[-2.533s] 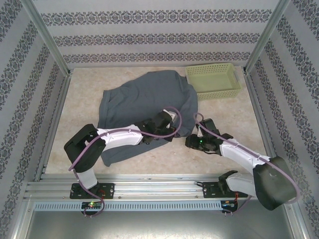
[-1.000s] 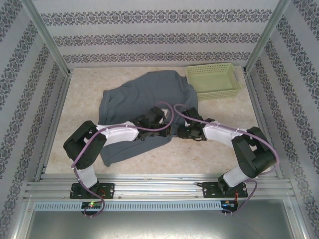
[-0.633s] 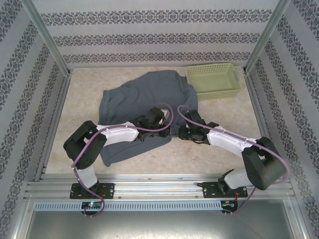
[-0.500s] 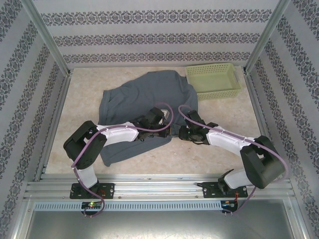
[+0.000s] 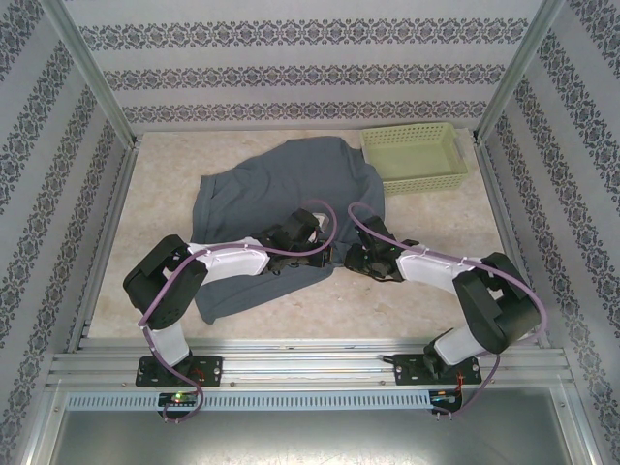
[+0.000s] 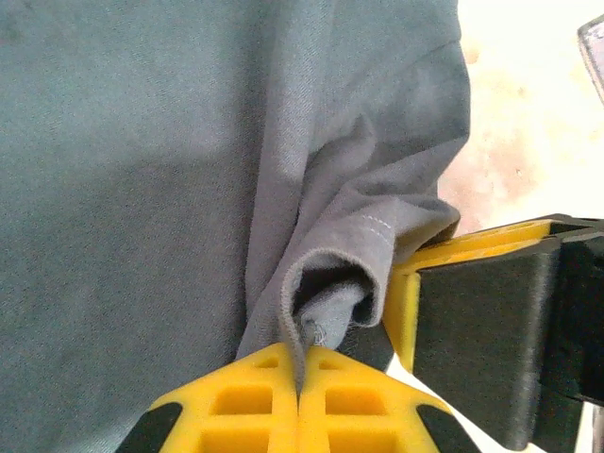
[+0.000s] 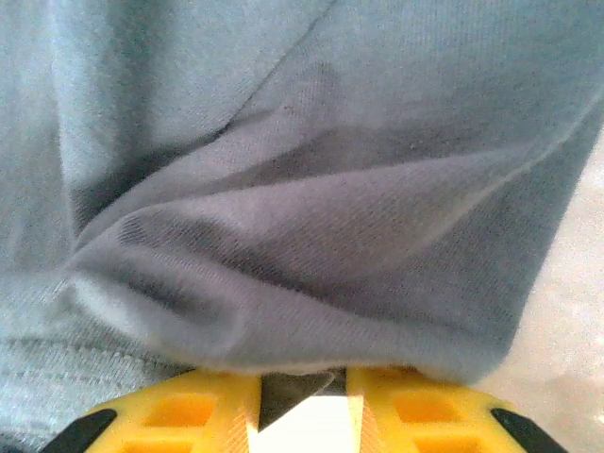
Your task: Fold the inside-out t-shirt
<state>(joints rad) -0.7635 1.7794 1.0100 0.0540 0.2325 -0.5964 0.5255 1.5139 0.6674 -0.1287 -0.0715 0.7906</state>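
We see the t-shirt (image 5: 276,189) spread across the middle of the counter (image 5: 426,295), its far right edge touching the basket (image 5: 421,180) in the far right corner. At the shirt's near right edge our left claw (image 6: 299,363) pinches a fold of cloth. The right claw (image 7: 302,377) stands slightly parted against the cloth, and we cannot tell whether it grips.

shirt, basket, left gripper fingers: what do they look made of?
T-shirt: soft matte cloth, probably cotton jersey; fine knit texture, stitched hem, limp folds. Basket: light green moulded plastic, judging by its slotted lattice walls. Left gripper: rigid yellow plastic fingers with hollow pockets, slightly glossy; possibly printed.
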